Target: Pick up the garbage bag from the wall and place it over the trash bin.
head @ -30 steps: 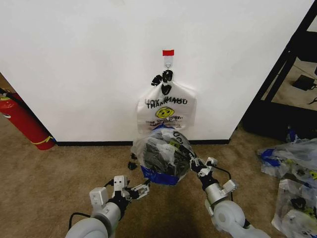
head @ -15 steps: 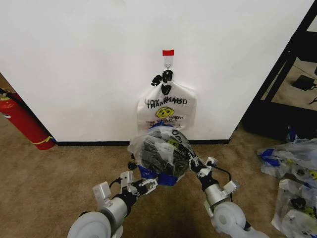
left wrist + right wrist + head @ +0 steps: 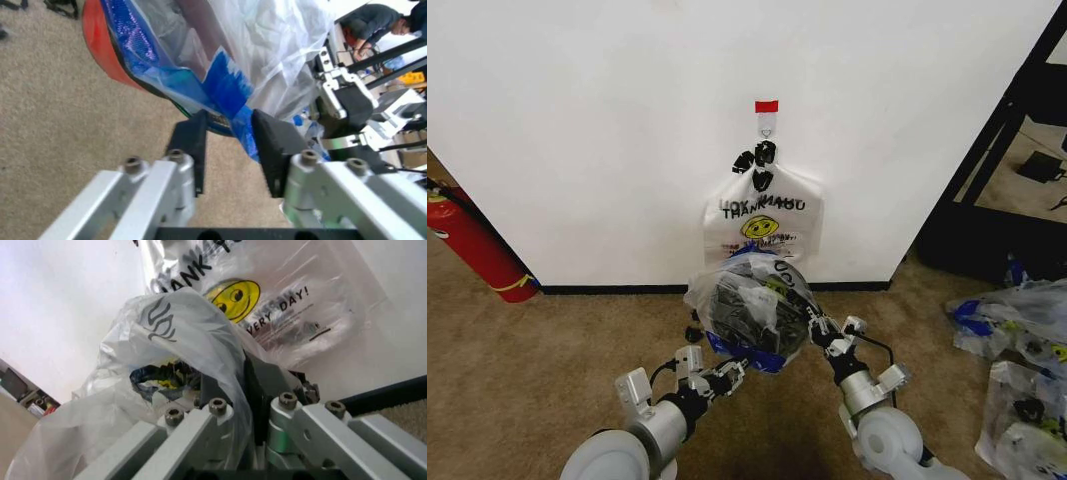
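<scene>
1. At lower centre of the head view, the garbage bag [image 3: 752,300], a thin see-through sack with blue patches, lies draped over the trash bin [image 3: 745,355], whose red body and black rim show in the left wrist view [image 3: 100,55] behind the film.

2. The right gripper [image 3: 815,327], just right of the bin in the head view, is clamped on a fold of the bag; its wrist view shows plastic [image 3: 187,340] bunched between the closed jaws.

3. The left gripper [image 3: 732,372], at the bin's lower left in the head view, has its fingers [image 3: 190,145] parted around a blue-printed hem [image 3: 223,85], not yet pinching it.

4. Judged from this, the step in hand is catching the near hem so both arms can stretch the mouth over the rim. The left jaws would do well to take a double layer of film, not a single edge, which could slip or tear.

5. The right grip should hold steady as an anchor; pulling both sides at once may drag the light bin across the carpet [image 3: 537,360].

6. Higher at centre of the head view, a see-through THANK YOU bag [image 3: 762,222] hangs from a wall hook [image 3: 767,122], close behind the bin and best left untouched.
</scene>
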{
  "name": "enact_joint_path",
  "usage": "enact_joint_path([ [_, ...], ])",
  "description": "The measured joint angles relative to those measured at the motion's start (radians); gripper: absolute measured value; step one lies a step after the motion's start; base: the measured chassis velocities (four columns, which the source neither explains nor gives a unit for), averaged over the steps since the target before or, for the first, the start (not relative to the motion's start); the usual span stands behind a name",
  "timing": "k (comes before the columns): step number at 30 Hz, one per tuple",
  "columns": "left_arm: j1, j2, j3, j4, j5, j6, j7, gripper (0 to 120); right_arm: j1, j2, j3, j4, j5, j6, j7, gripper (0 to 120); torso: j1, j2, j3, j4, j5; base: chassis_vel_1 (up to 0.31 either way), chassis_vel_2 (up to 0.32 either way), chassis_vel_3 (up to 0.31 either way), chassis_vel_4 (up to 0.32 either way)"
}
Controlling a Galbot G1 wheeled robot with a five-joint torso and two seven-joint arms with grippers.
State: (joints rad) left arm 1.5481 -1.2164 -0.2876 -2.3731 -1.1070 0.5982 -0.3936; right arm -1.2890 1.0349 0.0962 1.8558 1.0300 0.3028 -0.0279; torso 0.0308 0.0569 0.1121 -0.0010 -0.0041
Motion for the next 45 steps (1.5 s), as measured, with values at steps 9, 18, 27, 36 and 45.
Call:
enact_joint_path([
  [9, -0.001, 0.023, 0.010, 0.039, 0.099, -0.053, 0.033, 0, 0.011, 0.010, 0.000, -0.008, -0.001, 0.001, 0.024, 1, 0.000, 0.000, 0.000, 0.0000, -0.0001, 0.000, 0.000, 0.000, 0.000],
  [18, 0.023, 0.045, 0.019, 0.099, 0.246, -0.119, 0.046, 0, 0.028, 0.015, -0.001, 0.000, 0.039, 0.000, 0.056, 1, 0.000, 0.000, 0.000, 0.0000, 0.0000, 0.000, 0.000, 0.000, 0.000],
  [27, 0.015, 0.037, 0.041, 0.130, 0.282, -0.131, 0.061, 0, 0.027, 0.016, -0.011, 0.025, 0.067, -0.004, 0.057, 1, 0.000, 0.000, 0.000, 0.0000, 0.0000, 0.000, 0.000, 0.000, 0.000],
  [36, 0.067, 0.045, 0.041, 0.081, 0.301, -0.154, 0.109, 13, 0.036, 0.018, -0.006, 0.009, 0.067, 0.004, 0.050, 1, 0.000, 0.000, 0.000, 0.0001, 0.0000, 0.000, 0.000, 0.000, 0.000],
  [45, 0.046, 0.024, 0.026, 0.044, 0.242, -0.208, 0.120, 47, 0.033, 0.019, -0.003, 0.003, 0.063, 0.006, 0.045, 1, 0.000, 0.000, 0.000, 0.0000, 0.0000, 0.000, 0.000, 0.000, 0.000],
])
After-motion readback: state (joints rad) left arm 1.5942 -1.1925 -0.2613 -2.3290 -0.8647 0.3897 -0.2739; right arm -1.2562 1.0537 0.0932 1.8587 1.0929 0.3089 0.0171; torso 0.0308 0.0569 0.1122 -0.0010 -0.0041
